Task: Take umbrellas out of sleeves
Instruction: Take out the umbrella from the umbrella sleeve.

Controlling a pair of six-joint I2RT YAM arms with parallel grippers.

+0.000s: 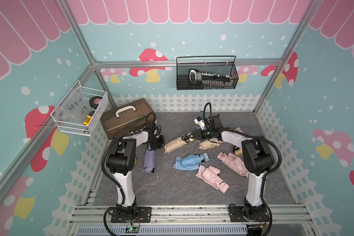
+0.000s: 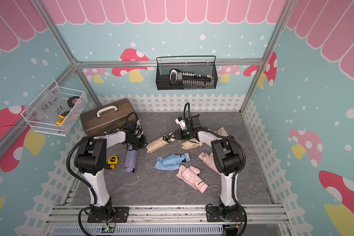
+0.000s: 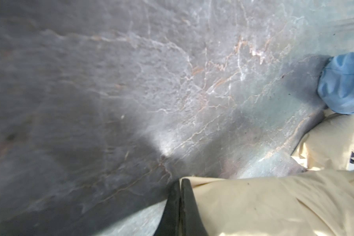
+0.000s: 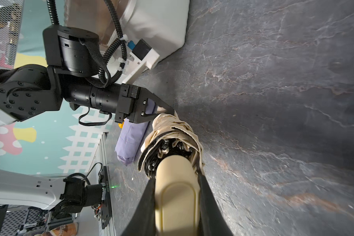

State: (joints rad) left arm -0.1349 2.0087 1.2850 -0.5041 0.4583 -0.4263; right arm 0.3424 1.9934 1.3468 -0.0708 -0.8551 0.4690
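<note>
Left arm [image 1: 138, 136] is rising from its base at the lower left of both top views. Its elbow is bending high, its white forearm is reaching toward frame centre, and its wrist is dipping low over the grey mat [image 1: 172, 194]. Left gripper [image 1: 161, 145] is pointing right. Its jaws are squeezing tight together and pinching the end fabric of the beige sleeve [image 1: 173, 145]. In the left wrist view the two black fingers [image 3: 172, 206] are lying flush side by side, with sleeve cloth spreading away from their tips.

Right arm [image 1: 231, 134] is standing at the lower right, elbow high, forearm running up-left toward centre. Right gripper [image 1: 190, 135] is pointing left, lying near level well above the mat. Its jaws are clamping the cream handle [image 4: 176, 194] of the beige umbrella [image 4: 173, 130], one finger on each side.

The umbrella is held up at its handle end over the mat at centre frame, a little toward the back, stretched between the two grippers.
- Its long axis is running from lower left to upper right in both top views.
- The handle end is pointing upper right, into the right gripper.
- The sleeve's closed end is pointing lower left, at the left gripper.
- Black rib ends are showing around the handle's base.

Lilac umbrella [image 1: 149, 161] is lying just below the left gripper, its long axis near vertical in frame.
</note>
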